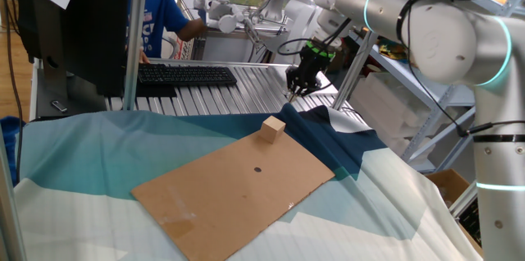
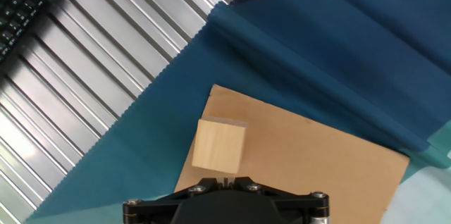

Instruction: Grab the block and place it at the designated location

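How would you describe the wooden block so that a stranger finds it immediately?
Find the flat brown cardboard sheet lying on the blue cloth. At its far corner sits a small pale wooden cube, the only raised object on the sheet.

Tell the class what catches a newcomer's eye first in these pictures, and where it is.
A pale block sits at the far corner of a brown cardboard sheet on blue cloth. The dark gripper hangs just beyond it, on a bulky white arm.
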`<move>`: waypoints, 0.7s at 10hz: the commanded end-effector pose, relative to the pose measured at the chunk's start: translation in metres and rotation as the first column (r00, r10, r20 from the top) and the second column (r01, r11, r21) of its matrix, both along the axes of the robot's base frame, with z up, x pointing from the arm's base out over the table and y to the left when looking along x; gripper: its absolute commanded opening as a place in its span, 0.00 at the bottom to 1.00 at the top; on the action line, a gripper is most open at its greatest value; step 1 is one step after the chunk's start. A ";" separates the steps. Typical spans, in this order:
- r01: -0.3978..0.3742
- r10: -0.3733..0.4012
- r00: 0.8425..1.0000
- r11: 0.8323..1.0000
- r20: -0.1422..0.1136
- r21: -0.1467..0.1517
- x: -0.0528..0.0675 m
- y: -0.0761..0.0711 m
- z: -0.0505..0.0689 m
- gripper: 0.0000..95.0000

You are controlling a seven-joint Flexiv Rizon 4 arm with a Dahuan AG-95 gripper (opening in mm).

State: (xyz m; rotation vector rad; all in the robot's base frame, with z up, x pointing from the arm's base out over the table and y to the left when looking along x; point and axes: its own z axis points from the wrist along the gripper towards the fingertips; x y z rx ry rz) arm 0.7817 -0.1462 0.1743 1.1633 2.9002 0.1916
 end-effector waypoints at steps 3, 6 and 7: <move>0.000 0.000 1.000 1.000 -0.004 0.002 0.004 -0.002 -0.013 0.00; 0.001 -0.001 1.000 1.000 0.000 -0.003 0.004 -0.002 -0.016 0.00; 0.000 0.000 1.000 1.000 0.000 -0.003 0.004 -0.002 -0.017 0.00</move>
